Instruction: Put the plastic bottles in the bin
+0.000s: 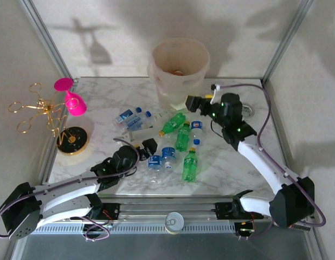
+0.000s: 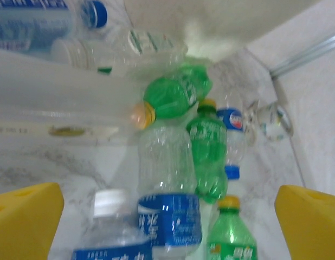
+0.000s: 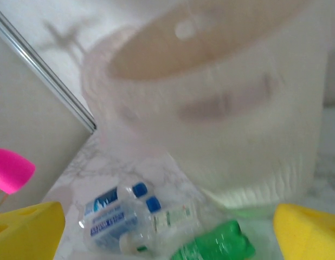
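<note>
Marble bench (image 1: 221, 168): bottles (image 1: 189, 165) scattered mid-bench, bin (image 1: 173, 86) at far edge; left fingers (image 2: 26, 216) and right fingers (image 3: 308, 233) spread, empty.

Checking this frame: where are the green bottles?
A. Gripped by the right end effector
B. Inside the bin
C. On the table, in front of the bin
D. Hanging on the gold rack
C: the green bottles lie on the marble table among the clear ones, on the near side of the bin.
</note>
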{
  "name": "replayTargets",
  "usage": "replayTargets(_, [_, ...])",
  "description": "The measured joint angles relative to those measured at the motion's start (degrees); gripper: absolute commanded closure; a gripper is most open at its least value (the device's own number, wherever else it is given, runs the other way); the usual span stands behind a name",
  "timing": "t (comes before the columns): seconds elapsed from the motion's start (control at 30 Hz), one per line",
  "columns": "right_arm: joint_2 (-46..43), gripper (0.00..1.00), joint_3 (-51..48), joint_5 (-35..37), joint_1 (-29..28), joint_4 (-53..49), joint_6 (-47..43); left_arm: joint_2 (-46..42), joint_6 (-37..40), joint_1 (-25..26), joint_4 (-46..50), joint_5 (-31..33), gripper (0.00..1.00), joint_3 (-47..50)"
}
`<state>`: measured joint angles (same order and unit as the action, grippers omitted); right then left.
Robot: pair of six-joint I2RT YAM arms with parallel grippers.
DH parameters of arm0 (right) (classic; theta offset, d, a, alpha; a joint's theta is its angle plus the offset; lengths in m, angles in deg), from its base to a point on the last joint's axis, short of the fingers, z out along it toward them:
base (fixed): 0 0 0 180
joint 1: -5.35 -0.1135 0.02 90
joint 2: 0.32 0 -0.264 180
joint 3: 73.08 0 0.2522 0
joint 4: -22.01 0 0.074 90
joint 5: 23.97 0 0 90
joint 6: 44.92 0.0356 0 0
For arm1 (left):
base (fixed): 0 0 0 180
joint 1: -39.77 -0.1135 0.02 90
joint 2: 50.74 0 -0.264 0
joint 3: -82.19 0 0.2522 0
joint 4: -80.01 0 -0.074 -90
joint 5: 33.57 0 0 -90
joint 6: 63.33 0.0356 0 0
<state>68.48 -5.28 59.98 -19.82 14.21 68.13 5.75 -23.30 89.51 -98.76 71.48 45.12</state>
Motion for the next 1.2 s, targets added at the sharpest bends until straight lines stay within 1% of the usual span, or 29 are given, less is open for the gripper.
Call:
replayTargets(0.1, [-2.1,0.01,-6.5,1.2,-0.1,1.0,2.4,1.2,0.0,4.1,4.2,0.0,0.0,-0.9])
replayTargets(0.17, [-2.7,0.01,-10.7,1.6,-0.2,2.0,4.5,3.0,0.0,7.8,7.3,0.4,0.0,-2.0])
replayTargets(0.3, [-2.7,0.01,-16.4,1.6,-0.3,3.4,8.0,7.0,-0.7,13.8,11.8,1.3,0.0,-4.2])
replayTargets(0.43, [-2.6,0.01,-18.0,1.6,-0.3,4.0,10.4,11.6,-1.7,18.8,15.2,1.5,0.0,-5.5])
replayTargets(0.53, [-2.6,0.01,-18.0,1.6,-0.3,5.4,10.9,15.1,-2.4,20.9,17.5,1.5,0.0,-6.6])
replayTargets(0.67, [-2.6,0.01,-18.0,1.6,-0.3,5.6,10.9,17.8,-2.8,21.6,19.4,1.6,0.0,-7.4])
replayTargets(0.9, [-2.6,0.01,-18.0,1.6,-0.3,5.6,10.9,18.4,-3.5,21.2,21.3,3.9,0.02,-7.8])
replayTargets(1.2, [-2.6,0.01,-17.2,2.0,-0.3,5.3,10.8,18.6,-4.5,17.8,21.4,4.3,0.03,-6.9])
